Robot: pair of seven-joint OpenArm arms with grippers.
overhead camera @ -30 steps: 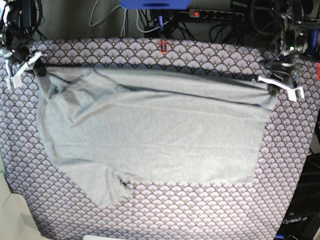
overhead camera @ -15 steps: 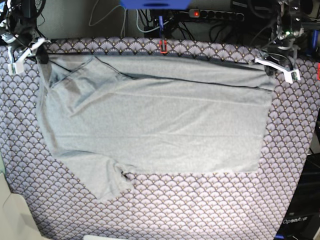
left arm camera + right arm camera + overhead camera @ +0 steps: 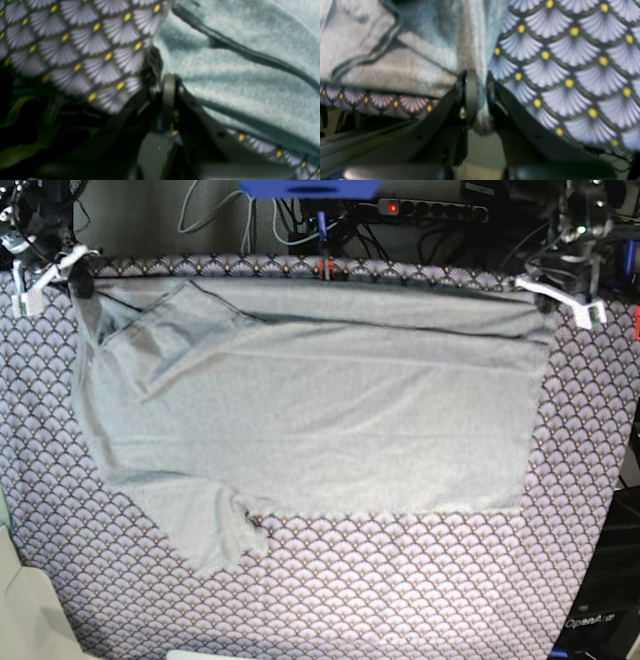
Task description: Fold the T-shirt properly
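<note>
The light grey T-shirt [image 3: 320,410] lies spread flat on the purple fan-scale tablecloth [image 3: 400,590], with one sleeve [image 3: 210,530] sticking out toward the near left. My left gripper [image 3: 548,298] is shut on the shirt's far right corner. In the left wrist view the shirt [image 3: 250,62] runs from the closed left gripper [image 3: 175,100]. My right gripper [image 3: 78,280] is shut on the far left corner. In the right wrist view grey fabric [image 3: 420,62] is pinched in the right gripper [image 3: 481,100]. Both corners sit at the table's far edge.
A power strip and cables [image 3: 430,210] lie behind the table. A red clip [image 3: 324,272] sits on the far edge at the middle. A pale object [image 3: 25,610] is at the near left corner. Tablecloth shows in front of the shirt.
Both grippers have moved toward the far edge, still holding the corners. The shirt has slid away with them and its far edge is pulled straighter.
</note>
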